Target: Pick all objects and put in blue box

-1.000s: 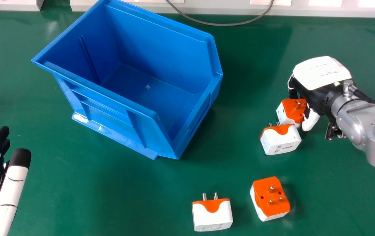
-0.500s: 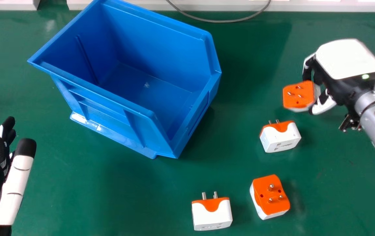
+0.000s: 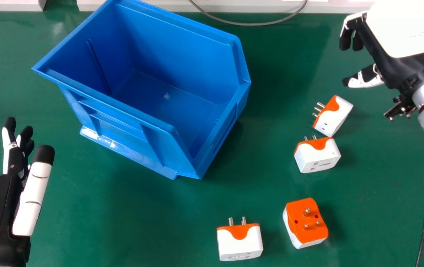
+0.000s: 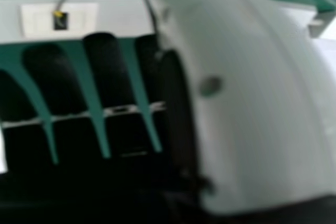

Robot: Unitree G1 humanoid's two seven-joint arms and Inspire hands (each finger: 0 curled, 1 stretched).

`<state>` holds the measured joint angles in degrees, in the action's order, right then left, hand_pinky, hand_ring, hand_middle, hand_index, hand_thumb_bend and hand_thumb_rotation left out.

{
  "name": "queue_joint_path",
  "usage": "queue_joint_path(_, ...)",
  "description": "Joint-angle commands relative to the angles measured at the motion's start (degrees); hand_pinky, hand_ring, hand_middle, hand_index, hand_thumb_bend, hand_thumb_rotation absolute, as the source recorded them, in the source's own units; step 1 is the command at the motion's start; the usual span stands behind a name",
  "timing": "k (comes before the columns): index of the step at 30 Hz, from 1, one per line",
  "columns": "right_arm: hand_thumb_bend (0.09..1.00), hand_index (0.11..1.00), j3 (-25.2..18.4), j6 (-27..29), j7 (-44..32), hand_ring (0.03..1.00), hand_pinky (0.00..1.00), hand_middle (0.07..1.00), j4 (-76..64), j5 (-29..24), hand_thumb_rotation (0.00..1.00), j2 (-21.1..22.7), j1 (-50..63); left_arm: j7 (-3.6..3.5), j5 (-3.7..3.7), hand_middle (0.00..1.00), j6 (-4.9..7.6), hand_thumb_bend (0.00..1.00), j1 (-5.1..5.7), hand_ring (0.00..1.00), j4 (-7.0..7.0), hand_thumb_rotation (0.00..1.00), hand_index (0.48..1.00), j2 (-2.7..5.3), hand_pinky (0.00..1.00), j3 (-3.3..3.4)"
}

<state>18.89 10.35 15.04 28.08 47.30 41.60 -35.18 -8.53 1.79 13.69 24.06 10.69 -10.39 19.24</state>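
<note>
Boxy white-and-orange plastic adapters point(image 3: 317, 157) nearer the robot than the right hand point(image 3: 395, 61)
Left of it, an angular blue plastic box point(image 3: 137, 129) on the flat green table point(image 3: 141, 222).

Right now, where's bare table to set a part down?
Widest: green tabletop between the black-and-white left hand, the open blue plastic box and the leftmost white-and-orange plug adapter. Second: between the box and the farther adapter pair. Crowded: that pair, close together, with the right hand nearby.
</note>
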Motion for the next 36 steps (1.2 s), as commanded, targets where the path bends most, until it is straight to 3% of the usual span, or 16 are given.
queue_joint_path(1,0.515,0.483,-2.0,0.6,-0.2,0.215,0.18,0.461,-1.9,-1.4,0.0,0.8,-0.2,0.33,-0.02,1.0,1.06,0.71,-0.54,1.0,-0.06,0.97,1.0,-0.78,0.95,0.04)
queue_joint_path(10,0.516,0.482,-2.5,2.1,0.0,0.171,0.13,0.46,-0.3,-0.6,0.0,0.8,0.5,0.84,-1.11,1.0,1.27,0.69,-1.08,1.0,-0.1,0.97,1.0,-0.85,0.95,-0.08)
queue_joint_path(16,0.516,0.476,-1.5,2.4,-2.3,0.29,0.24,0.473,-0.8,1.7,0.0,3.2,0.8,0.73,-0.88,1.0,1.61,0.69,-1.25,1.0,-0.98,0.97,1.0,-0.84,0.95,0.1)
queue_joint_path(21,0.516,0.506,-0.2,6.0,-4.3,0.441,0.36,0.471,0.6,3.1,0.0,4.8,-0.4,0.87,-1.19,1.0,1.04,0.68,-0.94,1.0,-0.07,0.97,1.0,-0.77,0.95,0.01)
queue_joint_path(23,0.549,0.549,0.8,8.0,-4.1,0.557,0.47,0.585,2.3,4.4,0.06,5.6,-1.3,0.94,-1.28,1.0,1.17,0.68,-1.0,1.0,-0.32,0.98,1.0,-0.8,0.96,0.07)
queue_joint_path(25,0.651,0.693,2.0,9.3,-4.4,0.701,0.59,0.717,3.8,6.0,0.1,6.3,-2.4,1.06,-1.44,1.0,1.04,0.68,-1.0,1.0,-0.23,0.98,1.0,-0.82,0.96,0.07)
queue_joint_path(29,0.662,0.711,5.5,9.8,-5.3,0.722,0.61,0.735,5.5,12.0,0.11,7.9,-5.2,0.99,-1.22,1.0,1.07,0.69,-1.01,1.0,-0.4,0.98,1.0,-0.95,0.96,0.01)
queue_joint_path(31,0.714,0.772,7.4,9.9,-5.5,0.795,0.68,0.802,6.0,15.2,0.16,8.5,-6.4,1.03,-1.25,1.0,1.12,0.69,-0.99,1.0,-0.44,0.98,1.0,-0.99,0.96,-0.02)
queue_joint_path(32,0.779,0.853,8.5,9.9,-5.6,0.892,0.79,0.893,6.3,17.0,0.23,8.6,-7.1,1.04,-1.26,1.0,1.19,0.69,-0.92,1.0,-0.4,0.98,1.0,-0.99,0.96,-0.03)
queue_joint_path(34,0.779,0.853,10.5,9.9,-5.1,0.892,0.79,0.893,7.1,20.0,0.23,8.6,-8.4,0.98,-1.22,1.0,1.12,0.69,-0.78,1.0,-0.17,0.98,1.0,-1.03,0.96,-0.05)
queue_joint_path(36,0.829,0.939,12.5,9.9,-3.8,0.965,0.91,0.965,8.5,22.5,0.28,8.2,-9.5,0.92,-1.12,1.0,1.08,0.69,-0.7,1.0,-0.04,0.98,1.0,-1.06,0.96,-0.08)
